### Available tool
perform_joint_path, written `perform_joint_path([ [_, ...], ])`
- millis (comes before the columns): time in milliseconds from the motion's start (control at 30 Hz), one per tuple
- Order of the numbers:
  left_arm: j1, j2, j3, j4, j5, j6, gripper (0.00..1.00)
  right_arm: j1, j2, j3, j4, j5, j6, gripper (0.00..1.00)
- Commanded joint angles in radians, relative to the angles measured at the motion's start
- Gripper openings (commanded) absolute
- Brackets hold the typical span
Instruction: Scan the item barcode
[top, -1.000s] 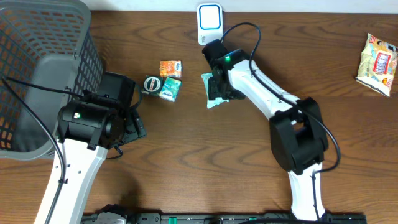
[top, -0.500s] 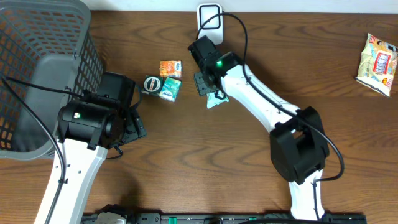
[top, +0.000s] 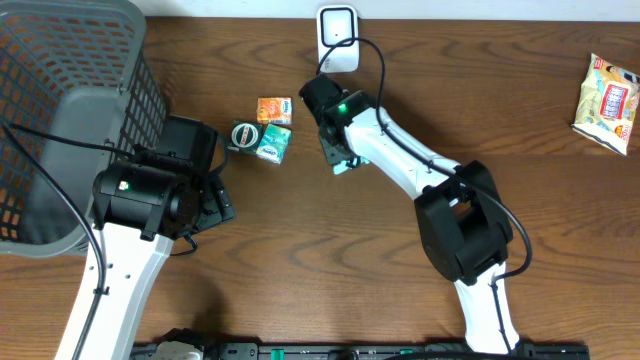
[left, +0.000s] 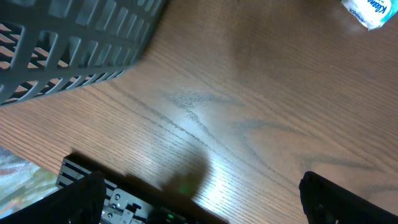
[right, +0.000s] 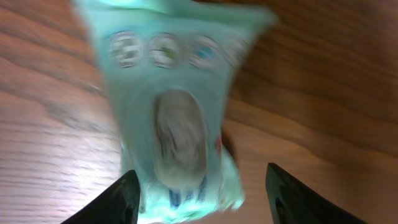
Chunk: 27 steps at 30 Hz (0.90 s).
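A pale teal packet (top: 346, 164) lies flat on the wooden table, a short way in front of the white scanner (top: 337, 27) at the back edge. My right gripper (top: 336, 142) hangs right over it, hiding most of it from above. In the right wrist view the packet (right: 177, 118) is blurred and fills the space between the fingers of the right gripper (right: 202, 186). The jaws are open: the left finger (right: 121, 199) is at the packet's edge and the right finger (right: 298, 199) stands apart from it. My left gripper (left: 205, 186) is open over bare wood, holding nothing.
An orange packet (top: 274, 109), a dark square pack and a small teal box (top: 272, 146) lie left of the right gripper. A grey basket (top: 60, 110) fills the far left, beside my left gripper (top: 205, 200). A snack bag (top: 608, 103) lies far right.
The right wrist has swung left and turned over the teal packet, and its jaws have narrowed a little. The left arm has not moved.
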Motion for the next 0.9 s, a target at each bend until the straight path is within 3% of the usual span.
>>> perform_joint_path([
  [0,0.005,-0.002,0.000,-0.003,0.005,-0.013,0.98,0.051,-0.014,0.018,-0.019,0.225,0.005,0.62],
  [367,0.005,-0.002,0.000,-0.004,0.005,-0.013,0.98,0.176,-0.014,0.003,0.055,0.274,-0.030,0.61],
  [500,0.005,-0.002,0.000,-0.003,0.005,-0.013,0.97,0.174,-0.013,-0.008,0.075,0.282,-0.106,0.60],
  [867,0.005,-0.002,0.000,-0.003,0.005,-0.013,0.98,0.151,-0.013,-0.092,0.155,0.296,-0.119,0.55],
])
